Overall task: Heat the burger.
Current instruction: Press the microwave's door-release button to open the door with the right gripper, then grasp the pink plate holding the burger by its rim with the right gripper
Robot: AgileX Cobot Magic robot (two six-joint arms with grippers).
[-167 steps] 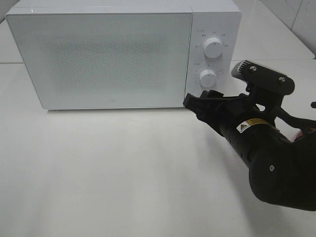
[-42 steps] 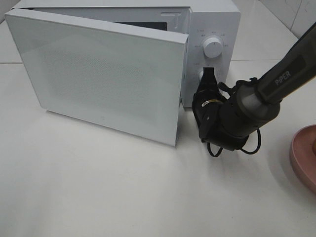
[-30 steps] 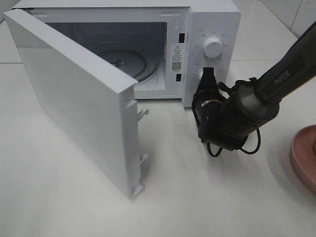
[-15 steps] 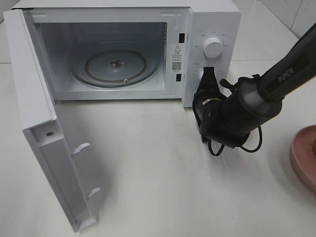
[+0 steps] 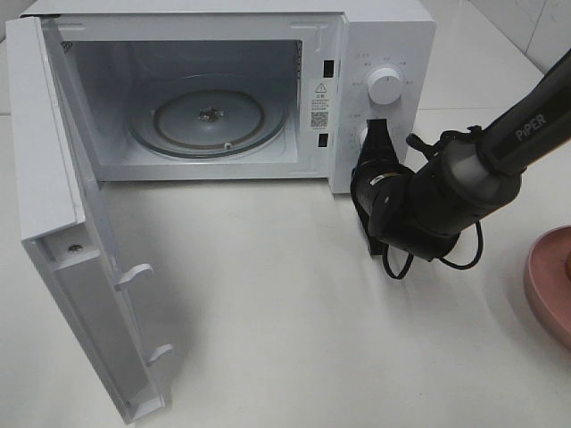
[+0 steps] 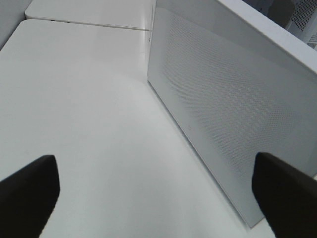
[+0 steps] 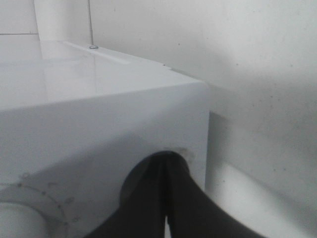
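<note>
While the white desk (image 5: 303, 348) carries it, the microwave (image 5: 388, 36) stands with its door (image 5: 53, 196) swung wide and the glass turntable (image 5: 210, 116) showing. Right hand (image 5: 376, 132) clenched on nothing, tip at the control panel (image 5: 393, 120). Left hand (image 6: 156, 198) released, fingers spread over the desk beside the door's outer face. Pink plate (image 5: 546, 281) at far right. Can't place the burger: no view shows it.
</note>
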